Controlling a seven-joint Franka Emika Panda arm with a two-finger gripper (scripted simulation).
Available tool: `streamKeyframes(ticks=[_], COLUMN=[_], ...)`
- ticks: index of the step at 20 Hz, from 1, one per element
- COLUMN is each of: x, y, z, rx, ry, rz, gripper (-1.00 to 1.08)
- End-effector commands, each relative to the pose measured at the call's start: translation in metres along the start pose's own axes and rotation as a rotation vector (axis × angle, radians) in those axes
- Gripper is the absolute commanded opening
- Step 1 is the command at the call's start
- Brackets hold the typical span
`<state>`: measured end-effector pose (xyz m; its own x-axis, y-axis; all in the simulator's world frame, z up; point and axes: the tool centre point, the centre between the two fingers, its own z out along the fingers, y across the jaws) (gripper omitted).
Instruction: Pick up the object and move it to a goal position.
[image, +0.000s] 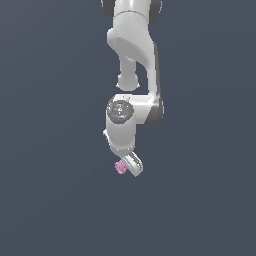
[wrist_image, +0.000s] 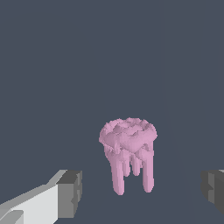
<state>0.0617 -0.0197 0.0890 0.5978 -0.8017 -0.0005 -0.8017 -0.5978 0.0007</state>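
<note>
A: Where do we stand with the clump (wrist_image: 127, 151)?

B: In the wrist view it sits between our two pads (wrist_image: 70, 192), touching neither. There is clear gap on each side, so the tool (wrist_image: 142, 194) is apart and holds nothing.

A: And from outside?

B: In the exterior view the clump (image: 120, 167) shows just beside the tip of the tool (image: 131, 166), on the exterior view's left of the one finger we can see. Whether it lies on a tabletop we cannot tell; the ground is one flat grey.

A: Which way does it run?

B: A lumpy cap with prongs trailing from it gives a long axis that crosses the closing line of the pads, as far as we can judge.

A: So the next move?

B: Likely closing on it where it sits, centred, then lifting towards the goal, which we do not see.
</note>
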Motion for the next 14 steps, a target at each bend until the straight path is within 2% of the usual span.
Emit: streamKeyframes(ticks=[1,6,14], x=[0.0,0.0,0.0], y=[-0.001,0.0,0.001], z=[0.0,0.006,0.044], rx=[0.001,0.0,0.001], ry=[0.0,0.0,0.0], rz=[0.008,0.004,0.008], gripper=[1.0,1.0,1.0])
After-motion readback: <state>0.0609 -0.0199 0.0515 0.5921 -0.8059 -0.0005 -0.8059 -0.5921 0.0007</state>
